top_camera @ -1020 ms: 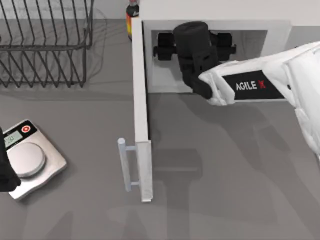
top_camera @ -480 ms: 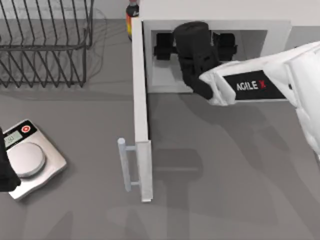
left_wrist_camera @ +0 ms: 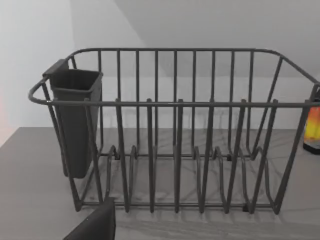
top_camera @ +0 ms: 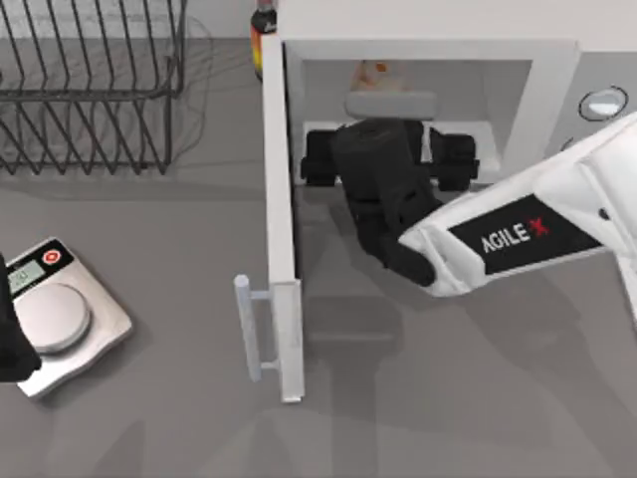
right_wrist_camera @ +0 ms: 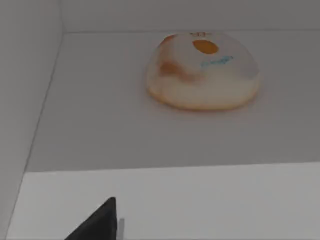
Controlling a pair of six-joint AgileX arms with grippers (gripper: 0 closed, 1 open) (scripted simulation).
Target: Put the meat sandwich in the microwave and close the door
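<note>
The meat sandwich (right_wrist_camera: 202, 70) lies on the floor of the microwave (top_camera: 428, 50), deep in the cavity and apart from the walls, just beyond the right gripper (top_camera: 388, 159). That gripper sits at the mouth of the cavity with its jaws spread wide and holding nothing; the sandwich is clear of them. So the first half of the task looks done: the food is inside and released. What is left is to close the door (top_camera: 281, 229), which stands fully open, reaching out from the cavity's left edge toward the front of the worktop (top_camera: 448, 398), with its bar handle (top_camera: 244, 329) on the face turned away from the right jaws.

For room: the right arm lies across the opening, so it would need to clear the door's sweep before the door can swing. The worktop ahead of the cavity is bare. On the handle side of the door there is open worktop too, bounded by a kitchen scale (top_camera: 55, 314) and a wire dish rack (left_wrist_camera: 175, 130), both well apart from the door. A bottle (top_camera: 263, 30) stands just beside the microwave's far left corner.

The left gripper (top_camera: 12, 344) is parked beside the scale, well apart from the door; whether its jaws are spread I cannot tell.
</note>
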